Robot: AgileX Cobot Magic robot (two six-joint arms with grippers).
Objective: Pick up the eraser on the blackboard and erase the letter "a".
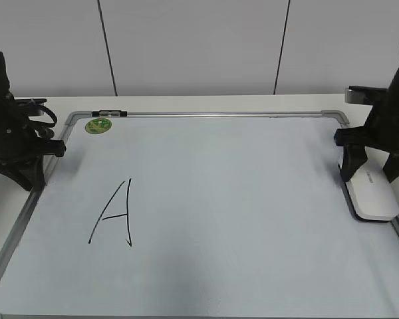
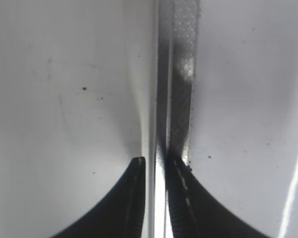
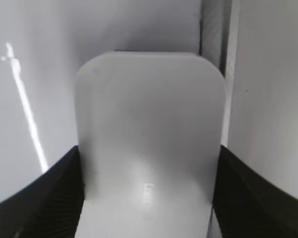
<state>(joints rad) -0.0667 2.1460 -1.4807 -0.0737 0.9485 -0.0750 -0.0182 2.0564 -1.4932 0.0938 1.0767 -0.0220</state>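
- Board point(image 1: 239, 199): a large white board in a grey frame lies flat on the table point(image 1: 186, 103); its near edge runs along the bottom of the exterior view.
- Capital "A" point(image 1: 113, 214): a tall, slanted black letter on the near left part of the board. No small "a" can be made out on the surface.
- Eraser point(image 1: 374, 193): a white, glossy block with a dark underside, lying at the board's right edge, against the frame.
- Right gripper point(image 3: 148, 198): lowered over the eraser, one finger on each long side, touching or nearly so; whether it is clamped cannot be told.
- Left gripper point(image 2: 156, 166): fingers almost together, straddling the left frame rail, holding nothing.
- Green magnet point(image 1: 98, 125): round, at the far left corner.
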